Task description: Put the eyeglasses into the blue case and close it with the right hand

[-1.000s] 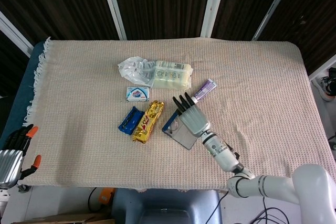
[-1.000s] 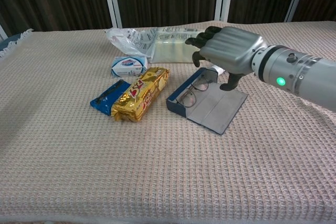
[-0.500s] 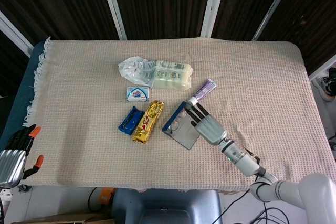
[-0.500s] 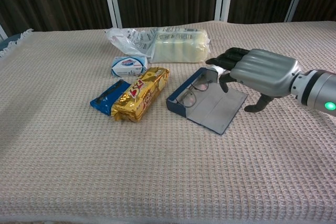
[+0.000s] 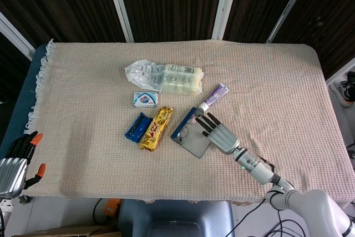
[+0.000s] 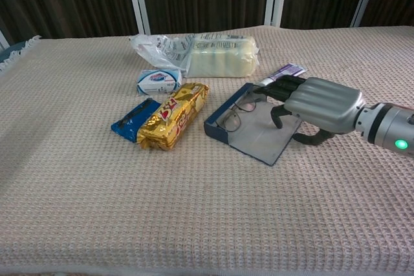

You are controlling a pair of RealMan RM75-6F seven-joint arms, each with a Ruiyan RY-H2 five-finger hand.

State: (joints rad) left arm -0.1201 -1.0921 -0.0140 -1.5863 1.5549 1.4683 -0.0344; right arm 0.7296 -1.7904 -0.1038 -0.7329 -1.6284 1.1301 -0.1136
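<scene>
The blue case [image 5: 195, 142] [image 6: 262, 135] lies open mid-table, its grey-lined lid flat toward my right. The eyeglasses [image 6: 233, 116] [image 5: 186, 130] sit in the case's blue tray on the left side. My right hand [image 5: 219, 132] [image 6: 318, 103] is low at the lid's right edge. Its dark fingers [image 6: 279, 86] reach over the lid's far corner, and the thumb hangs down beside the edge. I cannot tell whether the lid is pinched. My left hand [image 5: 15, 161] hangs off the table's left front corner, fingers apart, holding nothing.
Left of the case lie a gold snack pack [image 5: 156, 128] [image 6: 173, 116] and a small blue packet [image 5: 137, 126] [image 6: 134, 119]. Behind them are a white-blue box [image 5: 145, 99] [image 6: 158, 81], a crinkled plastic pack [image 5: 180, 79] [image 6: 220, 56] and a white-capped purple tube [image 5: 215, 96] [image 6: 284, 70].
My right hand moved from above the case out to the right, then came down and back to the lid's right edge. The case and eyeglasses stayed put.
</scene>
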